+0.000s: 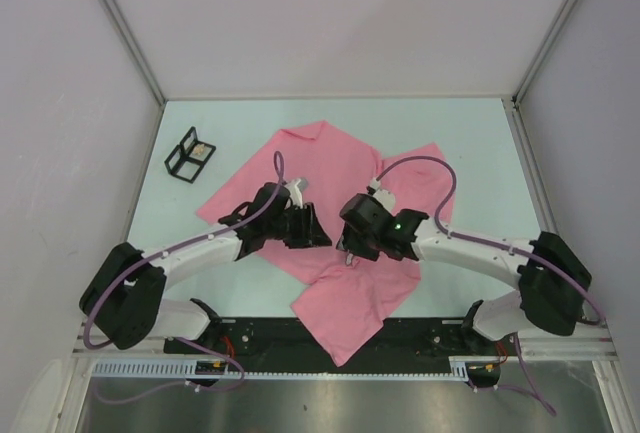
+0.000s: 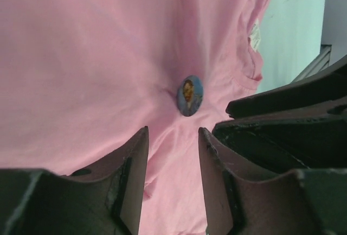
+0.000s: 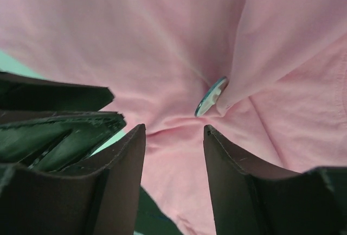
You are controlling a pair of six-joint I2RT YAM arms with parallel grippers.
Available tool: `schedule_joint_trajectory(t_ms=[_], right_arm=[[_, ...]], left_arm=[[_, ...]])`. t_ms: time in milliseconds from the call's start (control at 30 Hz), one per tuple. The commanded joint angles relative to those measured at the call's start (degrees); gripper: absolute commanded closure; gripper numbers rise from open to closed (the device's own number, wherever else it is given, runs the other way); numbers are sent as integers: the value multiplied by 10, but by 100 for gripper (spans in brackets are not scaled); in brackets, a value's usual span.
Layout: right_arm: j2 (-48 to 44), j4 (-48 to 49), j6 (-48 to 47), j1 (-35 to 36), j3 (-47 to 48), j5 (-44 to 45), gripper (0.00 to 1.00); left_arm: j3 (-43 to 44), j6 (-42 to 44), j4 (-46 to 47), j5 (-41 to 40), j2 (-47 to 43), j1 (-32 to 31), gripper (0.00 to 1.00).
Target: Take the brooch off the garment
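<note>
The pink T-shirt point(image 1: 330, 183) lies crumpled across the middle of the table. A small round brooch with a blue portrait picture point(image 2: 190, 95) is pinned to it near the collar; in the right wrist view it shows edge-on point(image 3: 211, 97) among folds. My left gripper point(image 2: 172, 137) is open just short of the brooch, with nothing between its fingers. My right gripper point(image 3: 174, 133) is open, facing the brooch from the other side. In the top view both grippers point(image 1: 318, 228) point(image 1: 350, 243) meet over the shirt's middle and the brooch shows just in front of the right one.
A small black wire stand point(image 1: 188, 156) sits at the back left on the pale green table point(image 1: 480, 143). The shirt's lower part hangs over the black front rail point(image 1: 260, 331). The shirt's white label point(image 2: 254, 35) is by the collar.
</note>
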Motion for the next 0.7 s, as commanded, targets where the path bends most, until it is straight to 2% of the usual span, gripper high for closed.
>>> schedule_joint_trajectory(t_ms=[0, 100, 300, 667], right_arm=[[53, -67, 20, 26, 54, 84, 52], [90, -84, 22, 32, 83, 94, 55], [131, -103, 33, 38, 115, 97, 68], [167, -168, 43, 44, 151, 102, 66]], left_arm=[[-58, -10, 85, -23, -20, 13, 53], [-86, -9, 110, -30, -5, 17, 55], [-125, -8, 162, -19, 7, 19, 56], [-127, 13, 141, -43, -19, 20, 56]])
